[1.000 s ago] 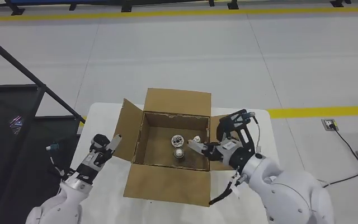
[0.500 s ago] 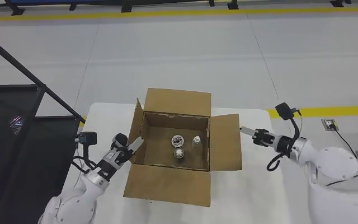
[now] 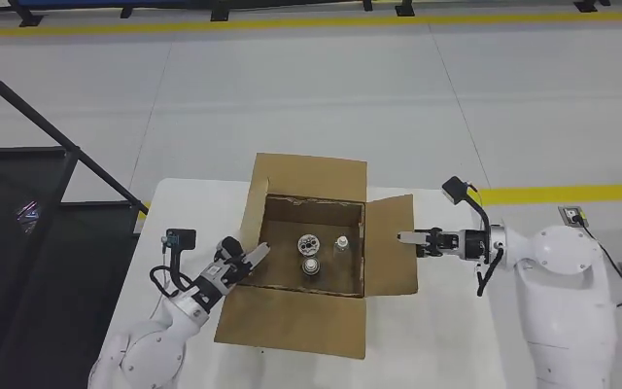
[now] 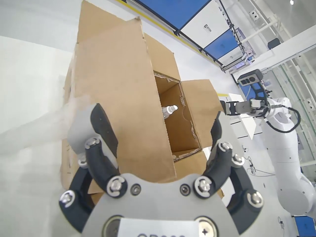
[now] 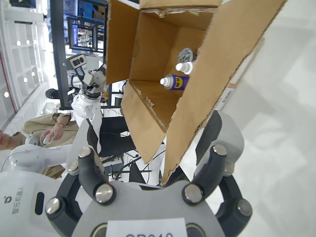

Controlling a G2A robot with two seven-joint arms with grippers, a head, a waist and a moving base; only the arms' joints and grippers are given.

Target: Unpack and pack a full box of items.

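- Tabletop (image 3: 185, 204): white; it carries the whole lot.
- Left gripper (image 3: 255, 259) (image 4: 159, 127): at the box's left side, fingers spread wide. The left flap's edge stands between them; whether either pad touches the cardboard cannot be told.
- Left flap (image 3: 251, 224) (image 4: 118, 87): raised close to upright along the left wall.
- Box (image 3: 311, 209): brown cardboard, open at the top, at the middle of the tabletop. The rear flap is folded back, the front flap lies out flat towards the robot.
- Round metal item (image 3: 308, 242) (image 5: 186, 53): on the box floor, towards the rear.
- Spray can (image 3: 310, 265) (image 5: 176, 82): blue body, white cap, upright, just in front of the round item.
- White bottle (image 3: 341, 241) (image 4: 169, 110) (image 5: 184, 67): upright, beside the round item on the right-wall side.
- Right flap (image 3: 391, 243) (image 5: 222, 62): folded outward and tilted up from the right wall.
- Right gripper (image 3: 403, 235) (image 5: 150, 136): at the right flap's outer edge, fingers parted and gripping nothing, with the flap's corner lying in the gap.
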